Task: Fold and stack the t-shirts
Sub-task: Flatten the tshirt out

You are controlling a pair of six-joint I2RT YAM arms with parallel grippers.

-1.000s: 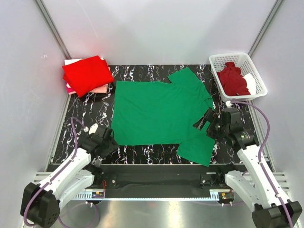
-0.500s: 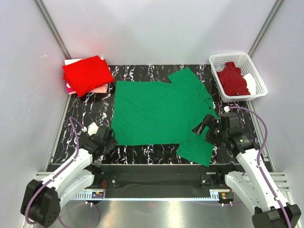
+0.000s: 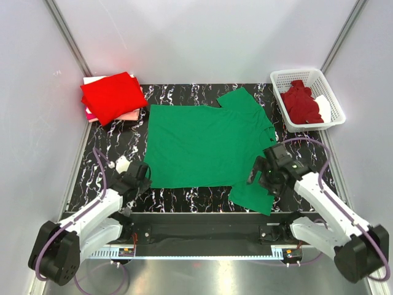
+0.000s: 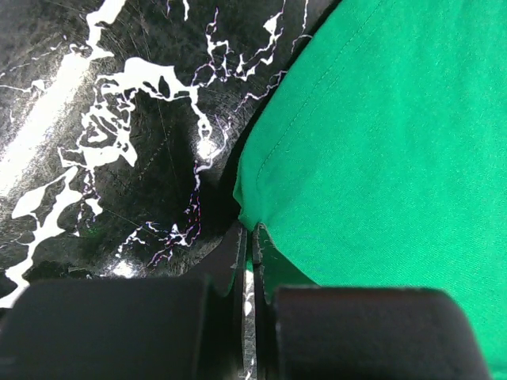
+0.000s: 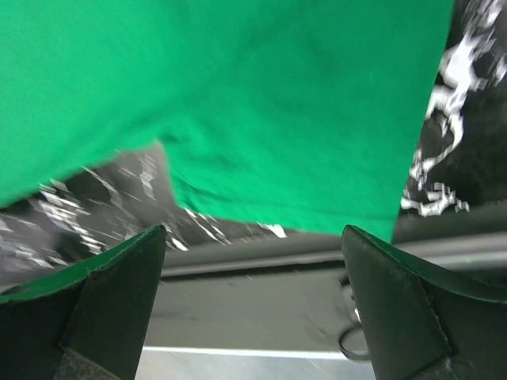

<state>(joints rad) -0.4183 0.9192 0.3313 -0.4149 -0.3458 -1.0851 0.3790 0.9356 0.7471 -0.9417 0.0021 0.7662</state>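
Top external: green tee (image 3: pixel 209 144) lies spread flat mid-worktop (image 3: pixel 110 144), neck toward the right. Left claw (image 3: pixel 142 178) sits at its near-left hem corner. Right claw (image 3: pixel 258 174) hangs over the near sleeve (image 3: pixel 253 193).

Left wrist: fingers together, hem corner (image 4: pixel 252 226) nipped between them. Right wrist: fingers wide apart, nothing held, green sleeve cloth (image 5: pixel 301 158) just beyond the tips.

Step, as I read it: take the near edge at both ends for the first fold. To do it well:
- right claw drops onto the sleeve seam and bites both layers
- both ends lift together and level
- carry across without dragging the body cloth

Risk: one-sided pull skews the fold line.

Basket (image 3: pixel 295 71), far right: crumpled maroon tee (image 3: pixel 301 103), with a white tee (image 3: pixel 323 106) beside it.

Far left: folded red tee (image 3: pixel 112 95) on top of pink (image 3: pixel 130 115).
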